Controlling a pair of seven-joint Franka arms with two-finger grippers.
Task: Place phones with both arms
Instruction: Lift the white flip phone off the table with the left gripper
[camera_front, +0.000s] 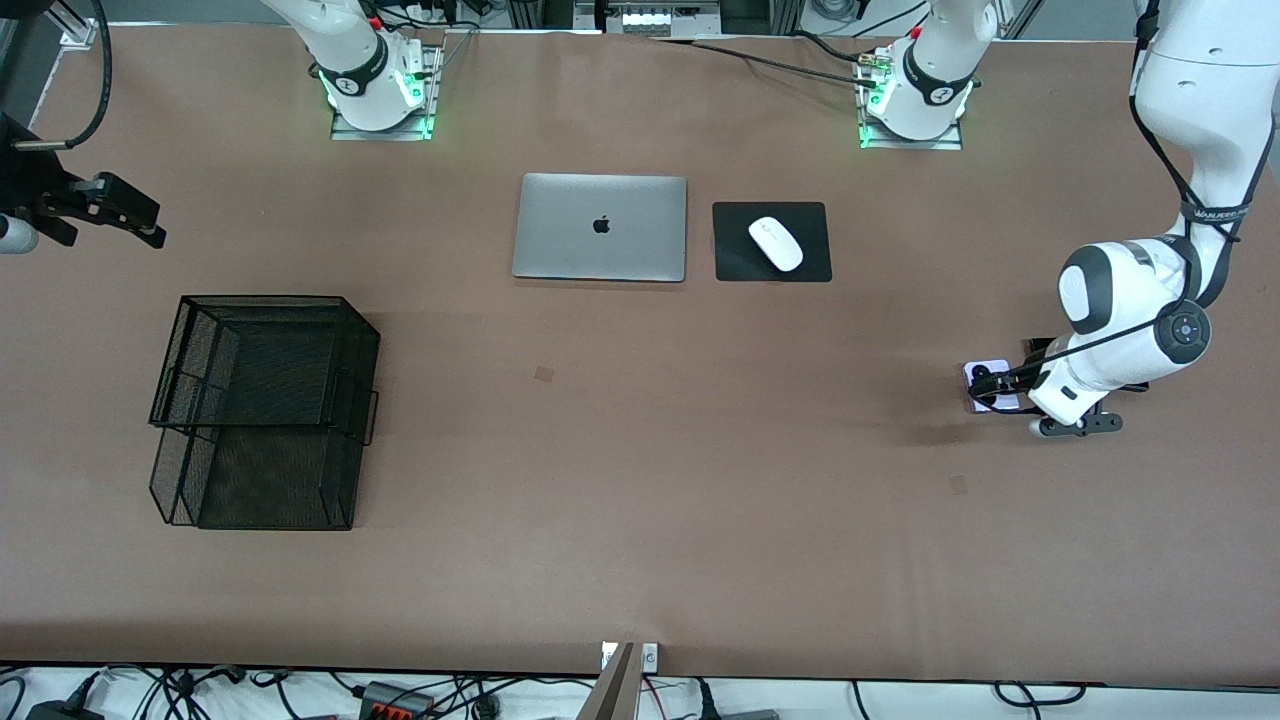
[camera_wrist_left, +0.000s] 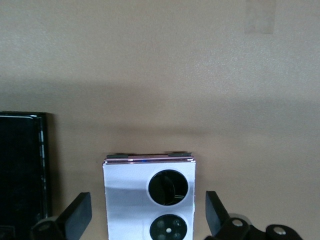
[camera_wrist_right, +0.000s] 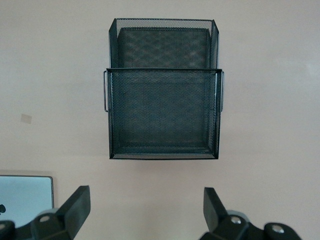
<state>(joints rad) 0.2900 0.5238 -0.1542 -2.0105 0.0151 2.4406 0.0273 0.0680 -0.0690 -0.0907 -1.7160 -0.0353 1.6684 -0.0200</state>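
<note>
Lavender phone (camera_wrist_left: 149, 197) flat on the tabletop (camera_front: 640, 480) near the edge at the left arm's end, directly under the left claw (camera_wrist_left: 145, 215), between its spread fingers (camera_wrist_left: 77, 215), untouched. Black phone (camera_wrist_left: 22, 172) just beside it, apart. Left arm (camera_front: 1150, 310) bent sharply at the elbow, wrist pointing down, hovering low. Right claw (camera_wrist_right: 142, 210) also spread, empty, held high over the tabletop's edge at the right arm's end, looking down on the mesh tray (camera_wrist_right: 164, 90); waiting. Laptop (camera_front: 600, 227) and mouse (camera_front: 776, 243) mid-tabletop, nearer the bases.
</note>
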